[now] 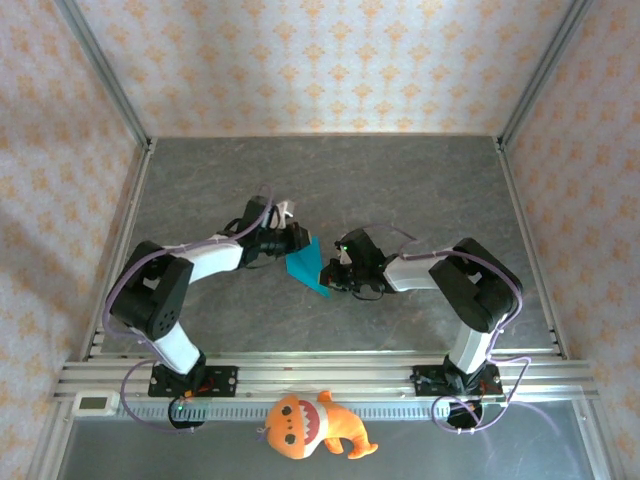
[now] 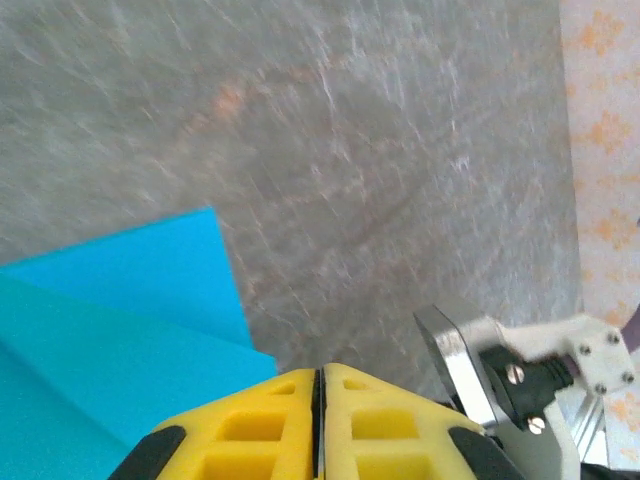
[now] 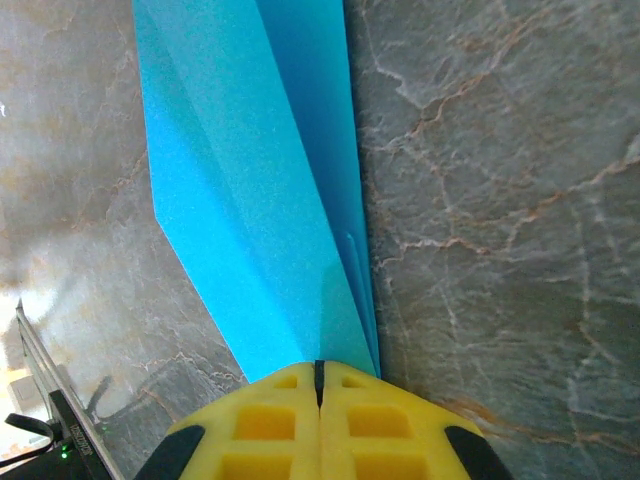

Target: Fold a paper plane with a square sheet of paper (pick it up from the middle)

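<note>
The square sheet of paper [image 1: 306, 268] is bright cyan-blue and folded into a long, pointed, layered shape, a partly formed paper plane. It sits mid-table between the two grippers. In the right wrist view the paper [image 3: 250, 180] runs straight out from between the yellow fingers. My right gripper [image 3: 320, 365] is shut on its narrow end. My left gripper [image 2: 320, 372] has its yellow jaws pressed together with only a hairline gap. The paper [image 2: 110, 320] lies just to its left, not between the fingers. From above, the left gripper [image 1: 298, 240] is at the paper's upper edge and the right gripper [image 1: 330, 275] at its right side.
An orange plush toy [image 1: 310, 425] lies in front of the aluminium rail [image 1: 320, 370] that carries both arm bases. A small white device [image 1: 97, 403] sits at the rail's left end. Patterned walls and metal posts enclose the grey marbled table [image 1: 400, 180].
</note>
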